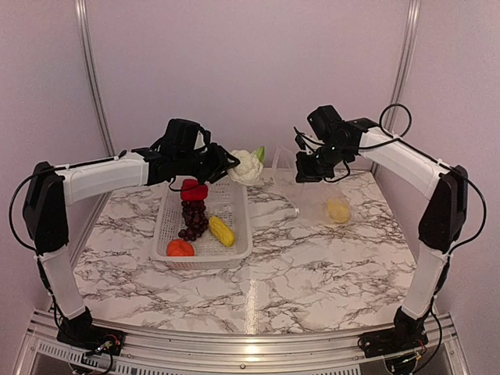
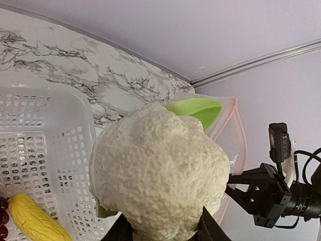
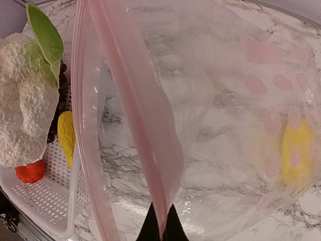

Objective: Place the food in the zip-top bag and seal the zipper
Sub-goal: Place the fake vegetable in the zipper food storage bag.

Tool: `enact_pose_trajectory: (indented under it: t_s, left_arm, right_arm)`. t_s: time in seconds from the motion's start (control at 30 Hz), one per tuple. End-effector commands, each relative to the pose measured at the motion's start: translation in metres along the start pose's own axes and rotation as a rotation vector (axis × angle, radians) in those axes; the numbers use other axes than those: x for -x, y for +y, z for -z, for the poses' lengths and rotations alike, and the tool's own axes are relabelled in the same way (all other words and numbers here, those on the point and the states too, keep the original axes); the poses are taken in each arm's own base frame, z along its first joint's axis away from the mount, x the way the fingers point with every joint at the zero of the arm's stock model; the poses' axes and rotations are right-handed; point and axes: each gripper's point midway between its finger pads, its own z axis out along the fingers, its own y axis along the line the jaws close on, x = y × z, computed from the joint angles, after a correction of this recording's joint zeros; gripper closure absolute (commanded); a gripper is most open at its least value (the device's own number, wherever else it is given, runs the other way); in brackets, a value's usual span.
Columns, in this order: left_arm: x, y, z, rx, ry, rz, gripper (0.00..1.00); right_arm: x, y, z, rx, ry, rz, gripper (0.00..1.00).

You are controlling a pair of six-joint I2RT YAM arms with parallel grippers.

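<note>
Left gripper (image 1: 232, 165) closed partway around white cauliflower (image 1: 248, 166), held in air over basket's (image 1: 238, 251) far corner, near zip-top bag (image 1: 316, 205). Right gripper (image 1: 301, 173) pinched tight on bag's zipper strip (image 3: 135, 100), holding mouth up. One rounded yellow piece (image 1: 338, 209) inside. Step: loading food. Next move likely needs cauliflower lined up with narrow mouth before release. Pepper (image 1: 193, 190), grapes (image 1: 194, 219), corn (image 1: 221, 230), orange fruit (image 1: 180, 248) lie in basket.
</note>
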Motion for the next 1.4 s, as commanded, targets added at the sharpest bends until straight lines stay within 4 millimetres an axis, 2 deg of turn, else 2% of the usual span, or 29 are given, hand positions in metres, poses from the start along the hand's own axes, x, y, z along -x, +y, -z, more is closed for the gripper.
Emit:
enact_pose_trajectory:
  t_s: [0.0,0.07,0.13,0.33,0.43,0.63,0.93,1.07,1.2,1.37]
  left_arm:
    - [-0.003,-0.073,0.015,-0.261,0.012,-0.155,0.72]
    - [-0.008,-0.090,0.016,-0.309,0.023,-0.197,0.75]
    - [-0.013,-0.098,0.014,-0.322,0.033,-0.228,0.79]
    - [-0.020,-0.100,0.001,-0.317,0.057,-0.238,0.88]
    - [-0.024,-0.093,-0.008,-0.285,0.070,-0.234,0.92]
    - [-0.028,-0.067,-0.029,-0.169,0.071,-0.211,1.00]
    - [-0.030,-0.044,-0.049,-0.075,0.079,-0.171,1.00]
    - [-0.033,-0.037,-0.058,-0.043,0.086,-0.160,1.00]
    - [-0.034,-0.046,-0.062,-0.078,0.094,-0.156,1.00]
    - [-0.032,-0.079,-0.055,-0.207,0.078,-0.187,1.00]
  right_arm:
    - [0.017,0.006,0.001,0.029,-0.029,0.006,1.00]
    - [0.020,0.008,-0.001,0.038,-0.029,0.006,1.00]
    - [0.022,0.010,-0.001,0.045,-0.030,0.004,1.00]
    - [0.025,0.015,0.002,0.064,-0.029,0.000,1.00]
    - [0.026,0.018,0.004,0.083,-0.026,-0.007,1.00]
    - [0.034,0.028,0.021,0.126,-0.058,-0.022,1.00]
    - [0.024,0.032,0.031,0.147,-0.038,-0.031,1.00]
    - [0.019,0.042,0.030,0.175,-0.022,-0.022,1.00]
    - [0.014,0.053,0.026,0.199,-0.004,-0.012,1.00]
    - [0.011,0.049,0.027,0.171,-0.001,-0.012,1.00]
